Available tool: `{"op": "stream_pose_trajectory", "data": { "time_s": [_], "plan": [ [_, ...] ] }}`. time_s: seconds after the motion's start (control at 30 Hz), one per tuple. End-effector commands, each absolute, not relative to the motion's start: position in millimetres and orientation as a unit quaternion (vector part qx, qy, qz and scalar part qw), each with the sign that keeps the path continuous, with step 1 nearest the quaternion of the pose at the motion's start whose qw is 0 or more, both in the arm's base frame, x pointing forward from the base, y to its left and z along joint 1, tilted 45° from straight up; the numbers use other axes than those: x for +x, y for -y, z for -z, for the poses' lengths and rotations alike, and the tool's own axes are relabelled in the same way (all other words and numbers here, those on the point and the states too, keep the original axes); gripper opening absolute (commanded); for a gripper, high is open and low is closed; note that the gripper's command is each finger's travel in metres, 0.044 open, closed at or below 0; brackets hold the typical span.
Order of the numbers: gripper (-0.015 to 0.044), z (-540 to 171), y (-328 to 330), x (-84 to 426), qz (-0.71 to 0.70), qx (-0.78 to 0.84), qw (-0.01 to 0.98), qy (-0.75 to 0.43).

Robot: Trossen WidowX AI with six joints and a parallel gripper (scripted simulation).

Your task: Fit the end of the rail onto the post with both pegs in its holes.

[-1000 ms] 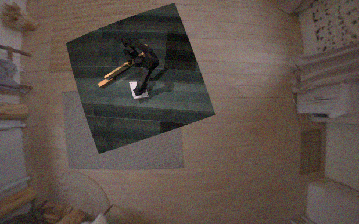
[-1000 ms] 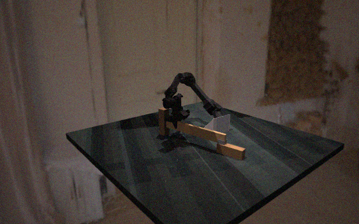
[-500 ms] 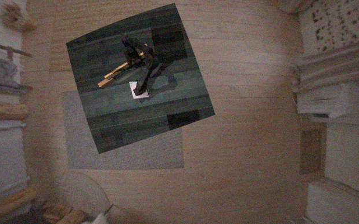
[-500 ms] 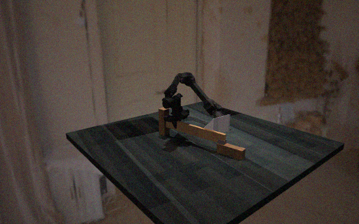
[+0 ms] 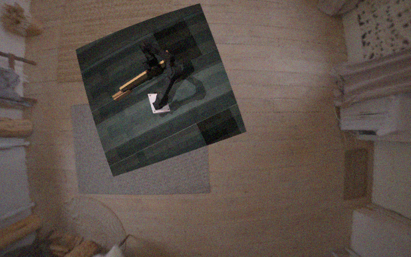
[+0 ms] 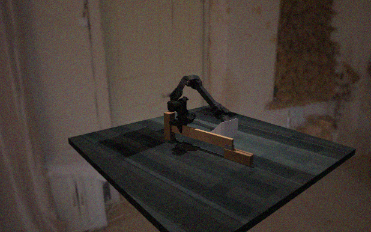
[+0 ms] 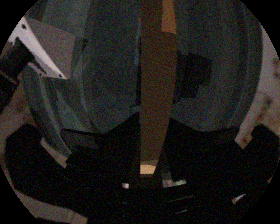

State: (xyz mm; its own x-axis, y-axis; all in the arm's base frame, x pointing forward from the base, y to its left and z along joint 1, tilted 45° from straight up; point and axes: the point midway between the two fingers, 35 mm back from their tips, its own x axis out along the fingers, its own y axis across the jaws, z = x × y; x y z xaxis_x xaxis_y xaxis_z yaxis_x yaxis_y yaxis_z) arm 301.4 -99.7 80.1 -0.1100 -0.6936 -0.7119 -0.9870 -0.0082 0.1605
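The long rail (image 5: 134, 80) (image 6: 214, 136) (image 7: 157, 75) is raised off the table and looks about level in the exterior view. Its far end sits at the bracket on the low footboard block (image 5: 121, 95) (image 6: 239, 156). Its near end is up against the wooden post (image 5: 167, 51) (image 6: 168, 126), with no gap that I can make out. The pegs and holes are hidden. My gripper (image 6: 180, 130) (image 7: 148, 115) is slightly open, its fingers straddling the rail close to the post. The finger gaps are too dark to see clearly.
The arm's white base plate (image 5: 164, 109) (image 6: 228, 129) stands on the dark green table (image 5: 124, 130) (image 6: 190, 186), to one side of the rail. The arm arches over from it to the post end. The post rises right beside the gripper.
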Motion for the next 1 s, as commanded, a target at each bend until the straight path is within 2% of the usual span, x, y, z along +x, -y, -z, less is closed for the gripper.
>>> {"op": "stream_pose_trajectory", "data": {
  "time_s": [0.0,0.3,0.5,0.67,0.97],
  "plan": [
    [0.0210,-79.6,99.7,301.4,-0.330,-0.629,0.221,-0.668],
    [0.0440,-79.6,99.7,301.4,-0.330,-0.629,0.221,-0.668],
    [0.0440,-79.6,97.2,301.5,-0.330,-0.629,0.222,-0.668],
    [0.0440,-79.3,56.6,300.2,-0.327,-0.633,0.220,-0.666],
    [0.0440,-79.3,56.6,300.2,-0.327,-0.633,0.220,-0.666]
  ]
}}
